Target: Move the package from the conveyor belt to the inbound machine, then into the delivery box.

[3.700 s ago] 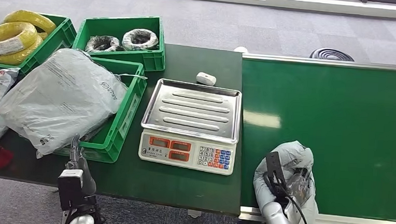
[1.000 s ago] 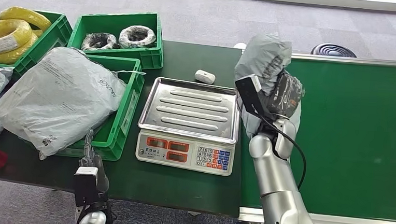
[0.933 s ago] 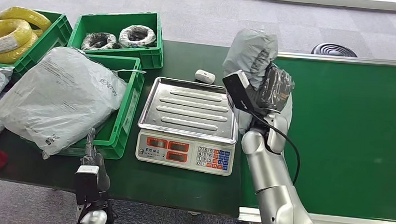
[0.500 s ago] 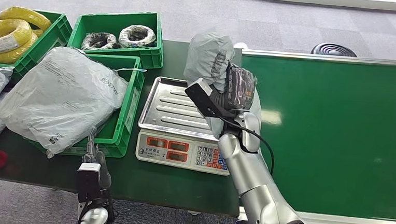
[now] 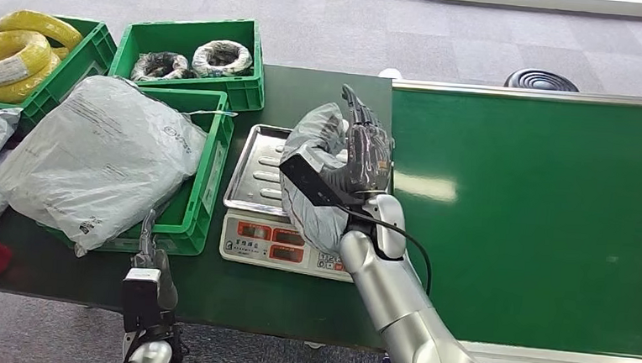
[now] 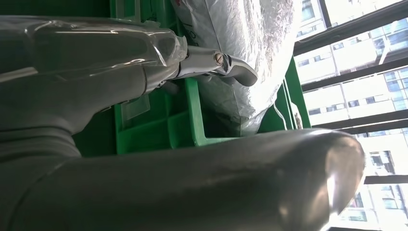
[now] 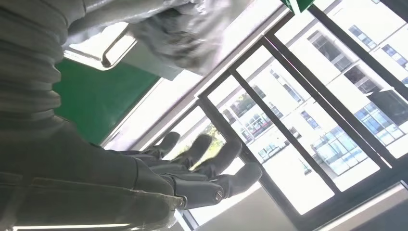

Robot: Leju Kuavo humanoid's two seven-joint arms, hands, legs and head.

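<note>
The left hand (image 5: 146, 265) hangs low at the table's near edge, just in front of the green plastic crate (image 5: 202, 193) holding a large grey plastic mailer bag (image 5: 100, 155); whether its fingers are curled I cannot tell. The crumpled grey poly-bag package (image 5: 312, 174) lies on the steel-trayed weighing scale (image 5: 254, 196), just left of the right hand (image 5: 364, 155), whose fingers stand spread, seemingly off the package. The green conveyor belt (image 5: 543, 212) lies to that hand's right.

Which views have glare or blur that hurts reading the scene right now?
Head view: sharp and evenly lit, one pale glare patch on the green conveyor belt. Left wrist view: the grey ribbed left hand is close and soft, with bright windows at the edge. Right wrist view: strong backlight from windows, the right hand's dark fingers near silhouette, and the crumpled grey plastic package is washed out.
</note>
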